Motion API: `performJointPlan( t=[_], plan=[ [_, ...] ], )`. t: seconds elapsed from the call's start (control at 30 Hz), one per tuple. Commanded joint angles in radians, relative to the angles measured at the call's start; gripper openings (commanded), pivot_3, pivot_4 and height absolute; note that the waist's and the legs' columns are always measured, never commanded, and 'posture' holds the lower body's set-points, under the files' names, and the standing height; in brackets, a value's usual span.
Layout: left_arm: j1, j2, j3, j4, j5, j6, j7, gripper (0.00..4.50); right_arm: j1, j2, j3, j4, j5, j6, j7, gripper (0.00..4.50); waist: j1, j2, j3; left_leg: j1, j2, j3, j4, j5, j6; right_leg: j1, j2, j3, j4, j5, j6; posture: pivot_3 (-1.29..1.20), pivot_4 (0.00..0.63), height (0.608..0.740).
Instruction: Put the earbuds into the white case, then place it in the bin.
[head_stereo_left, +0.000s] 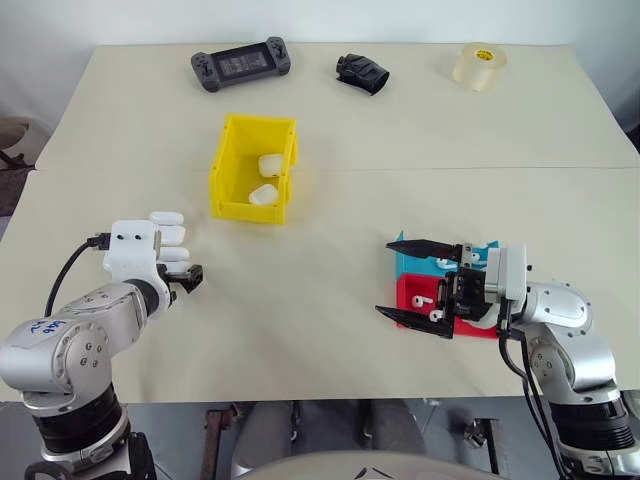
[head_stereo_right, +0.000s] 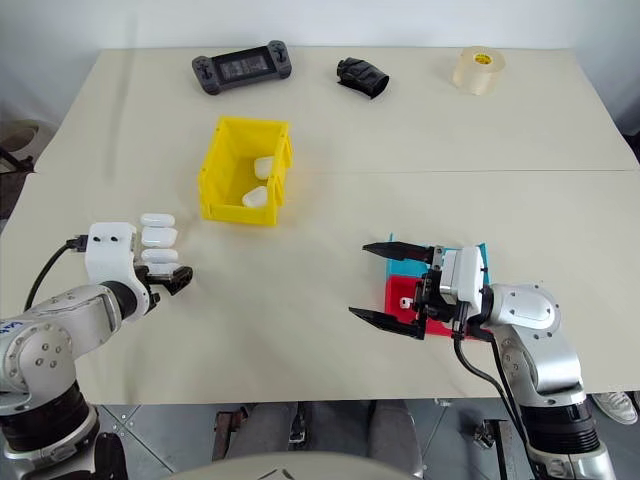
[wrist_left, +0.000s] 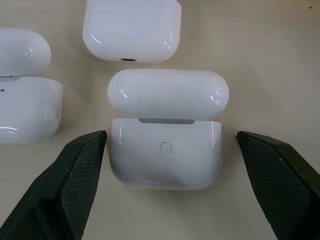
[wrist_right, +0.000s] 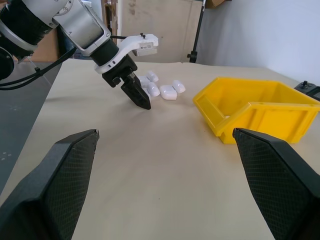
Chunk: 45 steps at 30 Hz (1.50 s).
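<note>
Straddling the white case, the left claw stands spread, fingertips in view.

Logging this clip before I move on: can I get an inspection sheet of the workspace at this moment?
Surface: beige table, seam across it.
Job's things: yellow bin holds two white cases; more white cases by the left end effector, one lid-open between its fingers; earbuds in the red and blue trays.
Clutter: game controller, black object, tape roll.
End effectors: left end effector open, untouching; right end effector open, empty.
Cables: black cable at left wrist.
Surroundings: white wall, floor, person's legs at the near table edge.
</note>
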<state>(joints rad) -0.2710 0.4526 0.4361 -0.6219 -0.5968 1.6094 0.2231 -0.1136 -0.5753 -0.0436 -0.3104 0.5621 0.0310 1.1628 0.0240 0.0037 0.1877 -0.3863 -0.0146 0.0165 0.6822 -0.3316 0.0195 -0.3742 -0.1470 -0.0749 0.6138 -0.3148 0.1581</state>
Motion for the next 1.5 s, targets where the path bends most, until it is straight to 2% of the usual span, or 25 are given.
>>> performJointPlan(
  t=[0.03, 0.1, 0.13, 0.3, 0.43, 0.53, 0.67, 0.7, 0.77, 0.9, 1.1, 1.2, 1.33, 1.5],
  plan=[
    [0.003, 0.017, 0.002, 0.011, -0.023, 0.005, 0.027, 3.61, 0.003, 0.002, -0.006, -0.032, 0.015, -0.007, -0.008, 4.5, -0.001, 0.0, 0.0, 0.0, 0.0, 0.0, 0.0, 0.0, 0.0, 0.0, 0.0, 0.0, 0.0, 0.0, 0.0, 0.0, 0.15, 0.74],
    [0.007, 0.026, 0.003, 0.014, -0.039, 0.005, 0.035, 2.97, 0.003, 0.003, -0.006, -0.03, 0.015, -0.009, -0.009, 4.5, -0.001, 0.0, 0.0, 0.0, 0.0, 0.0, 0.0, 0.0, 0.0, 0.0, 0.0, 0.0, 0.0, 0.0, 0.0, 0.0, 0.15, 0.74],
    [0.01, 0.024, 0.007, 0.015, -0.048, 0.005, 0.041, 2.8, 0.001, 0.004, -0.006, -0.027, 0.014, -0.01, -0.009, 4.5, -0.001, 0.0, 0.0, 0.0, 0.0, 0.0, 0.0, 0.0, -0.001, 0.0, 0.0, 0.0, 0.001, 0.0, 0.0, 0.0, 0.15, 0.74],
    [0.035, 0.062, 0.028, 0.004, -0.092, 0.005, 0.025, 2.8, -0.011, 0.007, -0.003, -0.011, 0.011, -0.017, -0.007, 4.5, -0.003, 0.0, 0.0, 0.0, 0.0, 0.0, 0.0, 0.0, -0.001, 0.0, 0.0, 0.0, 0.001, 0.0, 0.0, 0.0, 0.15, 0.74],
    [0.019, 0.106, 0.079, -0.033, -0.089, -0.016, -0.111, 2.8, -0.02, 0.006, -0.008, 0.007, 0.01, -0.023, -0.001, 4.5, -0.003, 0.0, 0.0, 0.0, 0.0, 0.0, 0.0, 0.0, -0.001, -0.001, 0.0, 0.0, 0.001, 0.0, 0.0, 0.0, 0.15, 0.74],
    [0.077, 0.148, 0.111, -0.049, -0.128, -0.166, -0.28, 2.8, -0.02, 0.0, -0.015, 0.016, 0.014, -0.023, 0.006, 4.5, -0.004, 0.0, 0.0, 0.0, 0.0, 0.0, 0.0, 0.0, -0.001, -0.001, 0.001, 0.0, 0.0, 0.0, -0.001, 0.0, 0.15, 0.74],
    [0.207, 0.264, 0.052, -0.056, -0.093, -0.524, -0.625, 2.8, -0.015, -0.018, -0.027, 0.009, 0.024, -0.008, 0.015, 4.5, -0.003, 0.0, 0.0, 0.0, 0.001, 0.0, -0.001, 0.0, -0.001, -0.001, 0.0, 0.0, -0.002, 0.0, -0.001, 0.0, 0.15, 0.74],
    [0.234, 0.266, 0.039, -0.05, -0.084, -0.627, -0.717, 2.8, -0.02, -0.025, -0.036, 0.014, 0.022, -0.008, 0.015, 4.5, -0.003, 0.0, 0.0, -0.001, 0.001, 0.001, -0.002, 0.0, -0.001, -0.001, 0.0, 0.0, -0.003, 0.0, -0.001, 0.0, 0.15, 0.74],
    [0.27, 0.247, 0.028, -0.025, -0.09, -0.793, -0.859, 2.8, -0.025, -0.04, -0.055, 0.022, 0.021, -0.007, 0.011, 4.5, -0.001, 0.001, 0.0, -0.001, 0.0, 0.002, -0.002, 0.0, -0.001, 0.0, -0.001, 0.0, -0.006, -0.001, -0.001, 0.0, 0.15, 0.74],
    [0.296, 0.222, -0.029, 0.024, -0.092, -0.99, -1.047, 2.8, -0.006, -0.083, -0.106, 0.023, 0.025, -0.008, 0.012, 4.5, -0.001, 0.001, 0.0, -0.001, 0.001, 0.003, -0.002, 0.0, -0.001, 0.0, -0.001, 0.0, -0.01, -0.001, -0.001, 0.0, 0.15, 0.74],
    [0.174, 0.11, -0.185, 0.143, -0.135, -1.168, -1.237, 2.8, 0.109, -0.157, -0.246, -0.031, 0.04, 0.006, -0.015, 4.5, 0.002, 0.001, 0.0, -0.001, 0.0, 0.004, -0.001, 0.0, 0.001, 0.001, -0.001, -0.001, -0.006, 0.0, -0.001, 0.0, 0.15, 0.74],
    [0.119, 0.056, -0.274, 0.222, -0.124, -1.23, -1.327, 2.8, 0.196, -0.186, -0.336, -0.066, 0.04, 0.012, -0.027, 4.5, 0.002, 0.001, 0.0, 0.0, 0.0, 0.005, -0.001, 0.0, 0.003, 0.001, -0.001, -0.002, -0.004, 0.0, 0.0, 0.0, 0.15, 0.74],
    [0.025, -0.063, -0.401, 0.371, -0.081, -1.353, -1.438, 2.8, 0.398, -0.21, -0.512, -0.152, 0.052, 0.036, -0.012, 4.5, 0.012, 0.001, 0.0, 0.0, -0.002, 0.007, -0.001, 0.001, 0.004, 0.001, -0.001, -0.002, -0.004, 0.0, 0.0, 0.0, 0.15, 0.74],
    [-0.013, -0.151, -0.483, 0.484, -0.032, -1.511, -1.545, 2.8, 0.582, -0.198, -0.657, -0.199, 0.06, 0.049, 0.016, 4.5, 0.003, 0.001, 0.0, 0.0, -0.004, 0.007, 0.0, 0.0, 0.005, 0.003, -0.001, -0.002, -0.005, 0.0, 0.001, 0.0, 0.15, 0.74]
  ],
)
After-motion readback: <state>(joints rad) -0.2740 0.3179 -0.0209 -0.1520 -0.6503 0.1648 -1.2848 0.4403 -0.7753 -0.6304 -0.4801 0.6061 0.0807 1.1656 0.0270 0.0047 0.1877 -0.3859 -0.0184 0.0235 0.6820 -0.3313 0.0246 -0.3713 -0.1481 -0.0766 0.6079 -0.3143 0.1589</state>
